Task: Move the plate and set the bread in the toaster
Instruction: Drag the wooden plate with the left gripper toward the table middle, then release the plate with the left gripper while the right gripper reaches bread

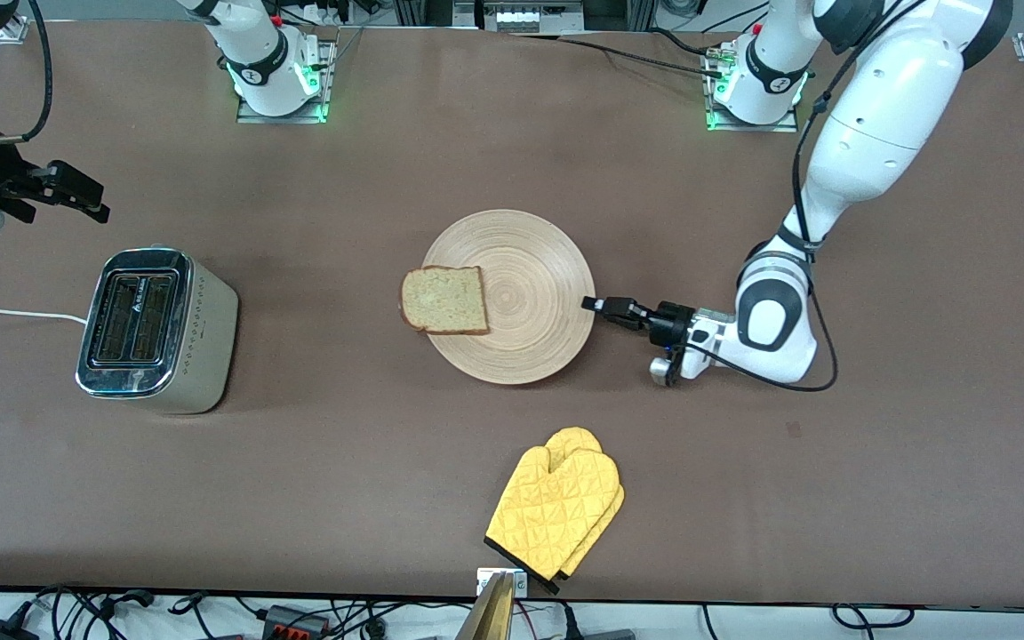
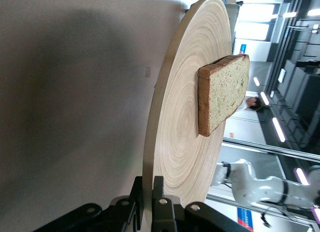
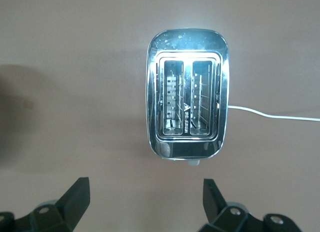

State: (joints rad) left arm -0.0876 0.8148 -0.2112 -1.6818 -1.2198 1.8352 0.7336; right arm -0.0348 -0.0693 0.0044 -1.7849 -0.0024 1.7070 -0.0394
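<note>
- bread (image 1: 445, 300) on plate (image 1: 525, 293), at its edge toward the right arm's end
- toaster (image 1: 156, 329) well apart from plate, toward right arm's end
- oven mitt (image 1: 558, 508) nearer front camera than plate

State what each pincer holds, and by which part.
Left pincer grips the plate by its rim. Right pincer, above the toaster, holds nothing.

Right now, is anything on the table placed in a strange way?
Only the bread: it lies at the plate edge toward the right arm's end, one side overhanging the rim. The toaster stands upright with both slots empty.
</note>
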